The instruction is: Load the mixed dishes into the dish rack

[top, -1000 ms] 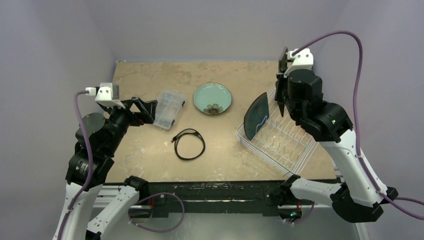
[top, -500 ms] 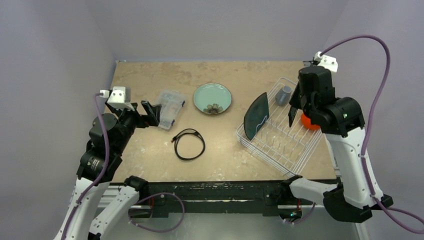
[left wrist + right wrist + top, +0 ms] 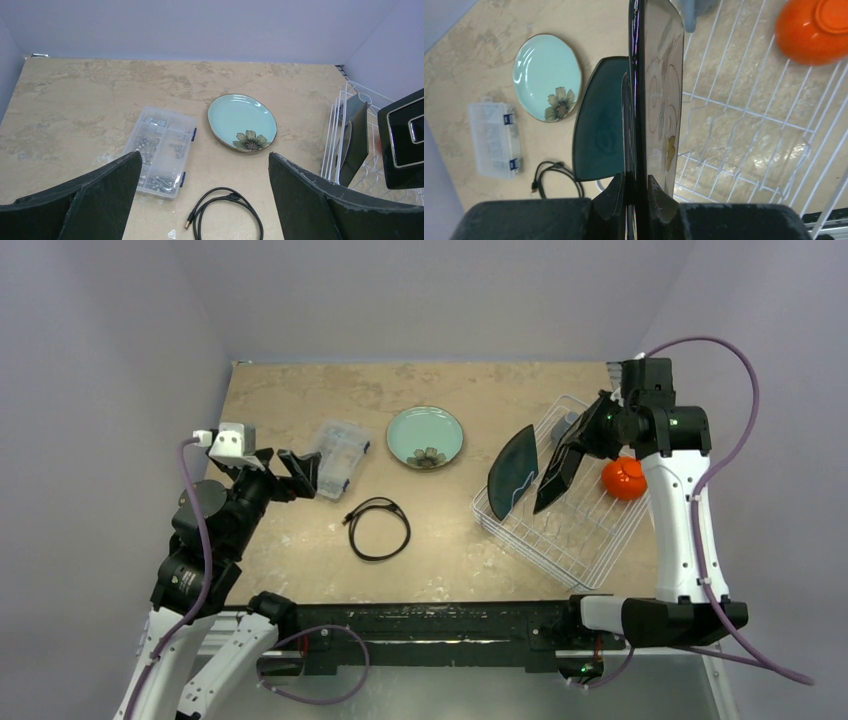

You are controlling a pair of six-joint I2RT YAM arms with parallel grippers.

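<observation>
The white wire dish rack stands at the right. A dark teal plate stands on edge at its left end. My right gripper is shut on the dark-rimmed patterned plate and holds it tilted on edge over the rack, just right of the teal plate. In the right wrist view my fingers pinch the plate's rim. The grey-blue mug sits in the rack's far corner. The orange bowl lies upside down at the rack's right side. The pale mint plate lies on the table. My left gripper is open and empty.
A clear compartment box lies just ahead of my left gripper, and a black coiled cable lies in front of it. Grey walls close in the table at the back and both sides. The rack reaches the table's right front edge.
My right arm has swung down and toward the table's front edge, bringing the patterned plate from above the rack's far end to beside the teal plate. My left arm has sunk slightly.
</observation>
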